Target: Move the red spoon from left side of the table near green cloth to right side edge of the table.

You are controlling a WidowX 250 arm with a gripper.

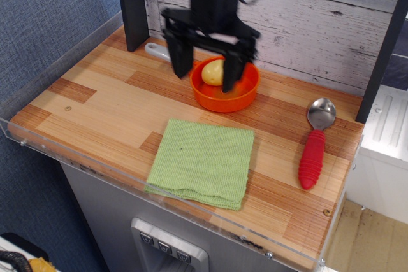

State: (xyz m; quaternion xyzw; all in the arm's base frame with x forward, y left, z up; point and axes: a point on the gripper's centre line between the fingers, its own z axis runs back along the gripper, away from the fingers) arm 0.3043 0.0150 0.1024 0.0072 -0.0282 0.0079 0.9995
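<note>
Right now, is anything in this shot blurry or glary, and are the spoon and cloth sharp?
In the observation.image view, the pincer and arm show slight motion blur; the red spoon and green cloth are sharp; the spoon's bowl carries a small bright highlight; the table's acrylic rim shows faint reflections.

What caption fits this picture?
Red spoon lies near the table's right edge; open gripper hovers over the orange pan.
</note>
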